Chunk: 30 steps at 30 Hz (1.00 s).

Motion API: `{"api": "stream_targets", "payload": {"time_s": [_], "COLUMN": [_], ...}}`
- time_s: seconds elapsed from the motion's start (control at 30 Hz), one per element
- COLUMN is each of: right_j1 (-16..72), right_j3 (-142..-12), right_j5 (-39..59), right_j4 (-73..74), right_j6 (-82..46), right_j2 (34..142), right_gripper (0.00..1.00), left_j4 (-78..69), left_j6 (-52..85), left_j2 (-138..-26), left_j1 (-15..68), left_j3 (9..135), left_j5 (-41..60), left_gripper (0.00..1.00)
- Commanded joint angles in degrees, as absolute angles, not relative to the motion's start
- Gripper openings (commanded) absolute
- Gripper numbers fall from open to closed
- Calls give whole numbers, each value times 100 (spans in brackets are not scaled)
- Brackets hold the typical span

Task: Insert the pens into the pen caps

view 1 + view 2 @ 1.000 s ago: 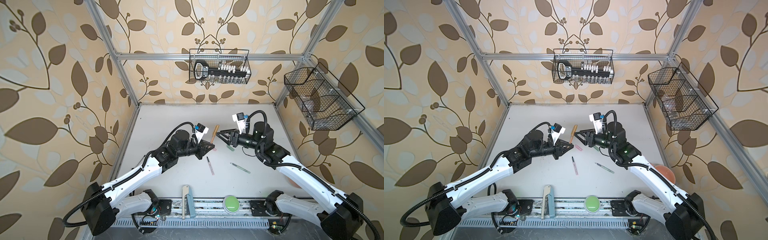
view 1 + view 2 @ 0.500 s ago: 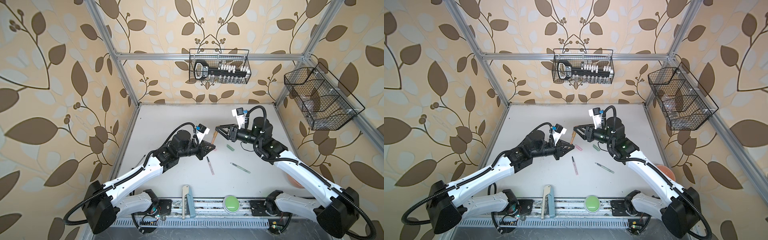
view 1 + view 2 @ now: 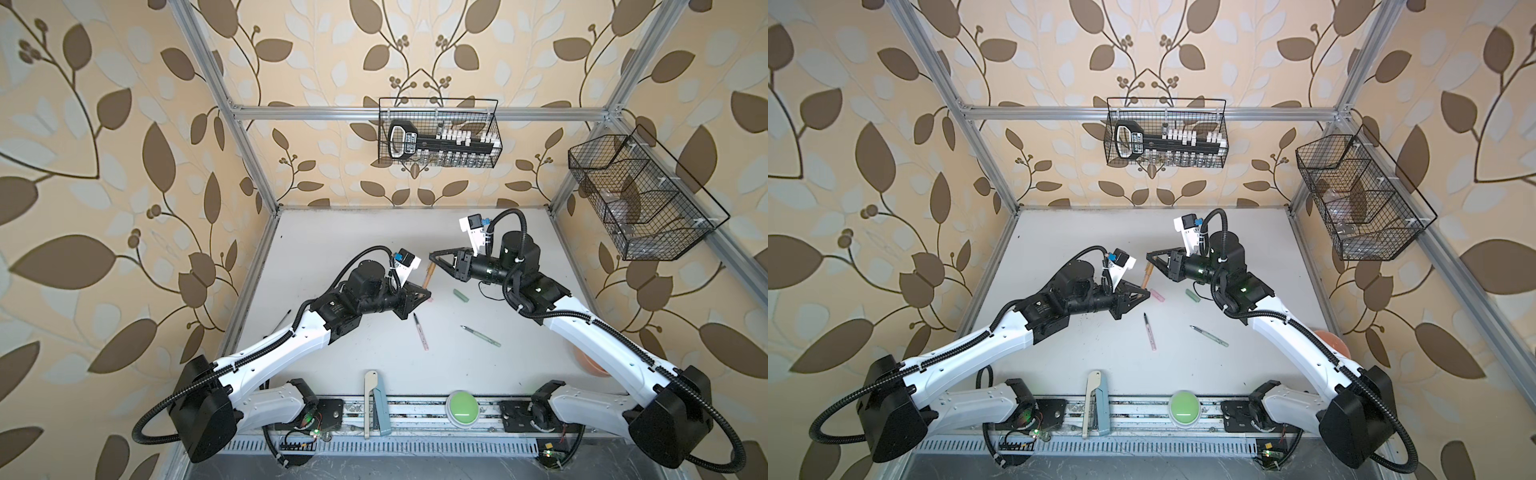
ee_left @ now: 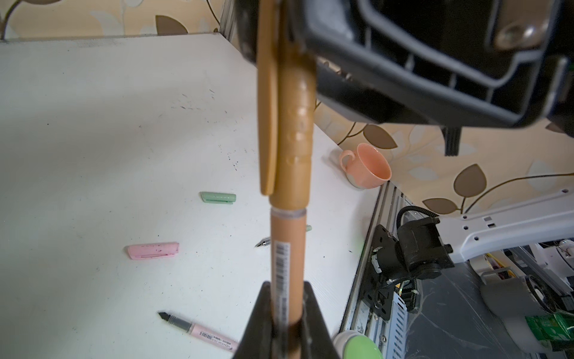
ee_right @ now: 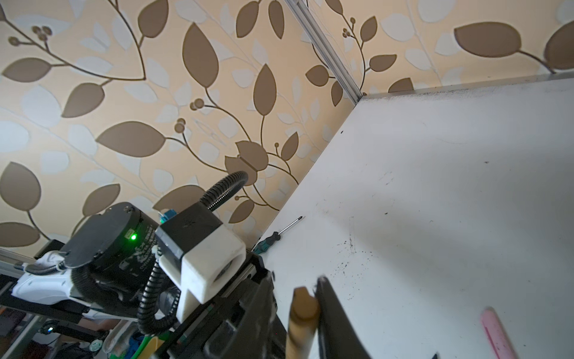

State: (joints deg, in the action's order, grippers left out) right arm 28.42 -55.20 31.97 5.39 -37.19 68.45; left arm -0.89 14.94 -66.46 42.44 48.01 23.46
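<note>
The left claw [image 4: 285,289] is clamping the lower barrel of the brown-orange pen [image 4: 285,258]. It is holding the pen raised off the white surface [image 3: 332,241] near its middle, with the pen's far end pointing toward about 12 o'clock in both top views. The brown cap [image 4: 295,124] is sitting over that far end and hiding the tip, with a thin clear ring showing between cap and barrel. The right claw [image 3: 432,254], extending in from the 3 o'clock side, is closing around the cap's top end, its fingers still apart and not yet gripping it. The right wrist view is showing the cap's end between the two fingertips. The other pieces are lying loose on the surface. The pink cap [image 3: 1157,295] is resting just beside the left claw's tip, and the green cap [image 3: 460,295] is lying at 3 o'clock of it, apart. The pink pen [image 3: 419,332] is lying at 6 o'clock of the pink cap, its dark tip aiming toward 12. The green pen [image 3: 480,336] is lying at about 4 o'clock of the pink cap, its tip aiming toward 10. A peach cup [image 4: 366,167] is sitting at the surface's 4 o'clock edge, and a screwdriver [image 5: 270,237] is lying along the 9 o'clock edge.
</note>
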Motion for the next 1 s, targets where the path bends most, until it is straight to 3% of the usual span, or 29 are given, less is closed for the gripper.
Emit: {"api": "stream_targets", "payload": {"time_s": [0.0,0.2,0.43,0.97], "right_j1": [2899,2964,3032,3455], "right_j3": [-5660,-5469,-4785,-3172], "right_j5": [3305,3339,3470,3258], "right_j4": [606,536,966,2353], "right_j6": [-3674,-3674,-3973,-5075], "right_j2": [6866,6971,6950,6428], "right_gripper": [14,0,0,0], "left_j4": [-191,-227,-528,-1884], "left_j6": [1436,1344,1170,994], "left_j2": [-6696,-6606,-6319,-6077], "left_j1": [4289,4289,4276,4171], "left_j3": [4925,5244,5562,5772], "left_j5": [2164,1947,1070,600], "left_gripper": [0,0,0,0]}}
